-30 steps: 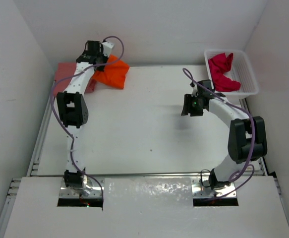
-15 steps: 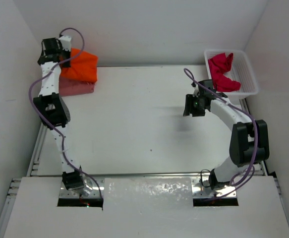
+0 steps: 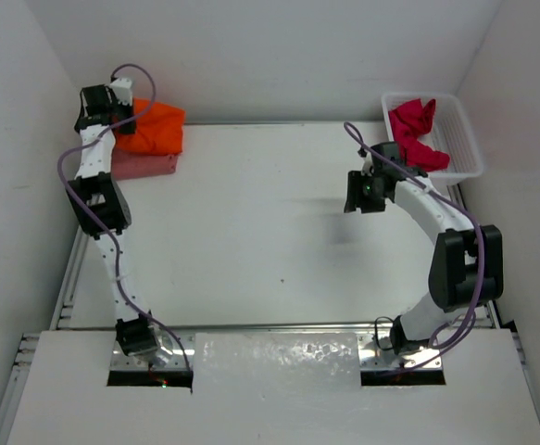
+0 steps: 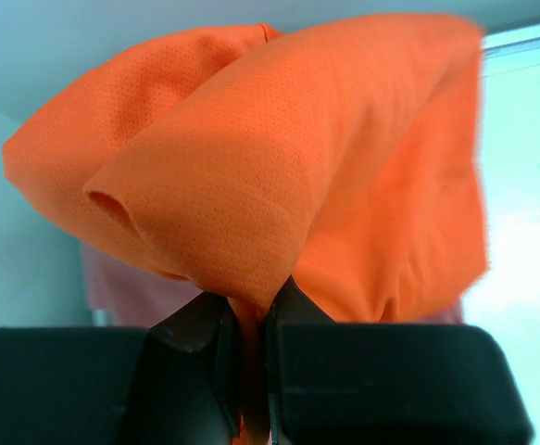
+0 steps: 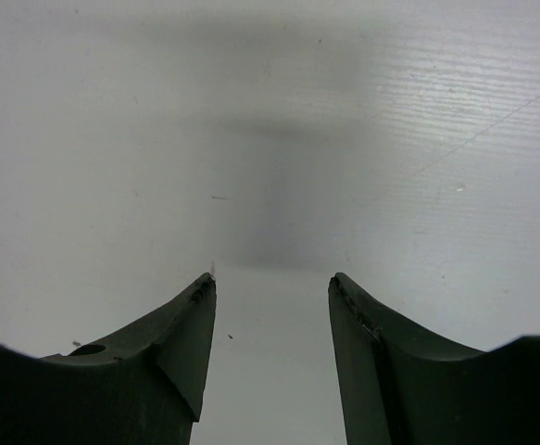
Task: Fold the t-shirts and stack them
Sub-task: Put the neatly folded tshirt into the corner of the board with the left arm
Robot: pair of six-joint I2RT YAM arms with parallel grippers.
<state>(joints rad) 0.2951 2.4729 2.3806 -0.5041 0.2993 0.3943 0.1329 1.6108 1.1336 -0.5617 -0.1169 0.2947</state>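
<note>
There are three t-shirts, one of each colour. The orange t-shirt (image 3: 151, 128) is bunched at the far-left corner, and the left end effector (image 4: 251, 311) is clenched on a fold of it. In the left wrist view the cloth balloons up from the pinched fingers (image 4: 195, 329) in two rounded lobes. From above, the bundle's long axis runs left to right, pointing from the end effector toward the middle of the desk (image 3: 270, 241).

Just under and near of it lies the salmon-pink t-shirt (image 3: 144, 165), flat on the desk's far-left edge with its long axis also left to right. The orange cloth overlaps its far side.

The crimson t-shirt (image 3: 416, 139) sits crumpled in the single white mesh basket (image 3: 462, 130) at the far-right corner. It stretches from far to near, with one end draped up at the far rim.

The right end effector (image 5: 271, 283) is released, fingers spread over bare desk, just left of the basket and grasping nothing.
</note>
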